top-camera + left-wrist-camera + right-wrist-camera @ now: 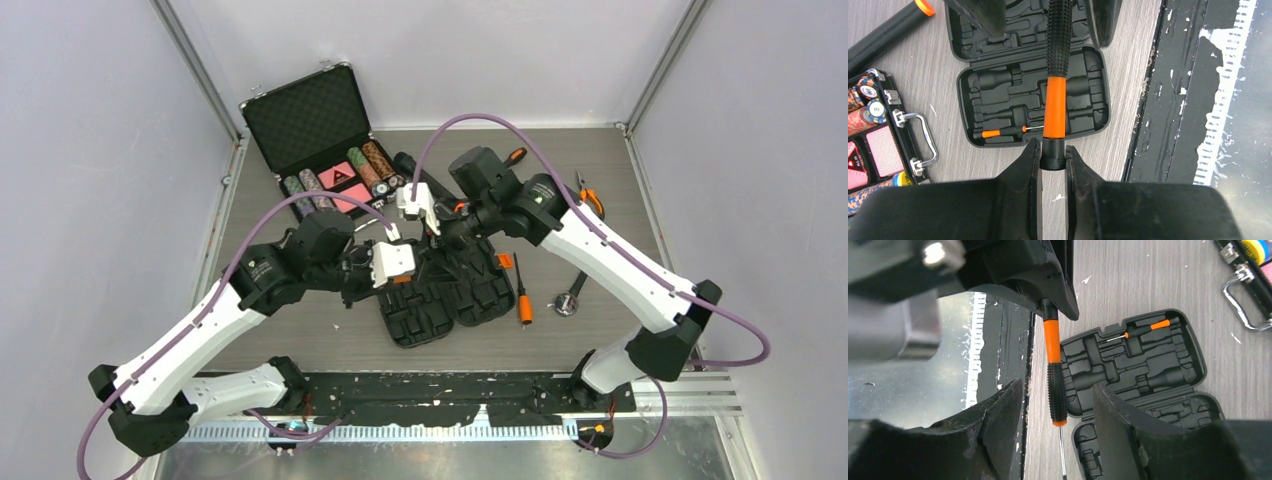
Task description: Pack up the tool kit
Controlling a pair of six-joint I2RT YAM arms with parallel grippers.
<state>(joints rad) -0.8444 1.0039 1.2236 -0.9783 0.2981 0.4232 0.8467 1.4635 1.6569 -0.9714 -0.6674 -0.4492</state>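
The black tool kit case (450, 295) lies open on the table; its moulded slots show in the left wrist view (1013, 95) and the right wrist view (1148, 365). A small orange-and-black precision screwdriver (1008, 131) sits in one slot. My left gripper (1053, 152) is shut on the black end cap of a large orange-and-black screwdriver (1055, 100) and holds it above the case. My right gripper (1057, 390) is open, with its jaws on either side of that screwdriver's knurled grip (1057, 395), not touching it. Both grippers (415, 262) (440, 240) meet over the case's far edge.
An open poker chip case (320, 140) stands at the back left, with a black flashlight (888, 32) beside it. Another orange-handled screwdriver (522, 290), a round metal tool (568, 303) and pliers (590, 198) lie right of the case. The black table front strip (1173, 125) is near.
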